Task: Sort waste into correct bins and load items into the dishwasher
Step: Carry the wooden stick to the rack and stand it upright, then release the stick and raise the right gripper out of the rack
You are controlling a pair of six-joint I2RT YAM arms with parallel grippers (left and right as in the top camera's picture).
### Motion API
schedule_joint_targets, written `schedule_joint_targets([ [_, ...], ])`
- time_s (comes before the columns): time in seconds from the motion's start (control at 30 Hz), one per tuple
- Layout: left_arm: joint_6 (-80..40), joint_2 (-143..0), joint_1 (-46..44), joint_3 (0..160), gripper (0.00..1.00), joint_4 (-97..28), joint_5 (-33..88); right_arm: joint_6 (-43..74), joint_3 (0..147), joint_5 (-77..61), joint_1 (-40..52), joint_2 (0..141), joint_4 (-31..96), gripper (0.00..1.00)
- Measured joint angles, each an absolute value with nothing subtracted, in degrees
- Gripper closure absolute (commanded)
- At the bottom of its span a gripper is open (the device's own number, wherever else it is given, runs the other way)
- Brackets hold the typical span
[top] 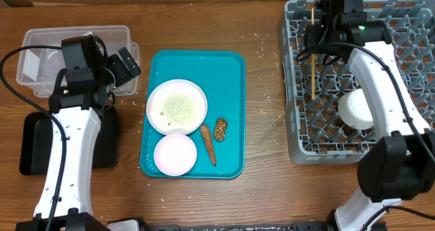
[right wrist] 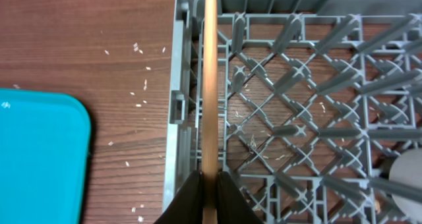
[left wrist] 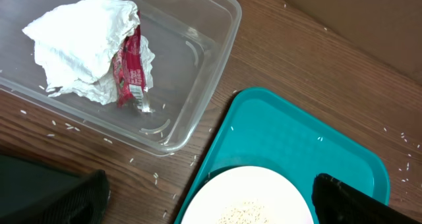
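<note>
Sitting in the clear bin (left wrist: 201,26): crumpled tissue (left wrist: 79,43), red wrapper (left wrist: 130,69).

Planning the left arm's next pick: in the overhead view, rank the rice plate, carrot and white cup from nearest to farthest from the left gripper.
From the left gripper:
1. Rice plate, on the tray, just to its right.
2. Carrot, lower right on the tray.
3. White cup, in the rack, far right.

R of tray (top: 231,71): bare counter (top: 265,122) strip, passable, to rack (top: 293,109) wall w/ chopstick (top: 312,68). L of tray: left arm (top: 75,122), clear bin (top: 126,37) crowd gap. On tray: plate (top: 177,107), bowl (top: 175,154); far end free.
</note>
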State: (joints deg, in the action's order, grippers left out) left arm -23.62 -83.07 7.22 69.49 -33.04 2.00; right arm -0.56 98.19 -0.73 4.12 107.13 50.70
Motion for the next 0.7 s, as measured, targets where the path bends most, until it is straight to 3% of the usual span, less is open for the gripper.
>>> schedule_joint_targets([
  [0.1, -23.62, -83.07, 7.22, 69.49, 0.00, -33.04, 2.00, -1.10, 98.15, -1.87, 4.12, 108.01, 50.59, 0.46],
  [0.23, -23.62, -83.07, 7.22, 69.49, 0.00, -33.04, 2.00, -1.45, 98.15, -3.29, 4.12, 108.01, 50.65, 0.38],
  [0.47, -23.62, -83.07, 7.22, 69.49, 0.00, -33.04, 2.00, 7.16, 98.15, -8.82, 4.12, 107.72, 51.92, 0.35],
  [0.53, -23.62, -83.09, 7.22, 69.49, 0.00, -33.04, 2.00, 10.85, 98.13, -10.11, 4.14, 106.08, 52.51, 0.25],
  [0.57, -23.62, -83.07, 7.22, 69.49, 0.00, -33.04, 2.00, 14.02, 98.13, -10.24, 4.10, 103.74, 53.06, 0.02],
  [0.7, -23.62, -83.07, 7.22, 69.49, 0.00, -33.04, 2.00, 19.92, 98.15, -8.43, 2.46, 94.13, 55.13, 0.00],
])
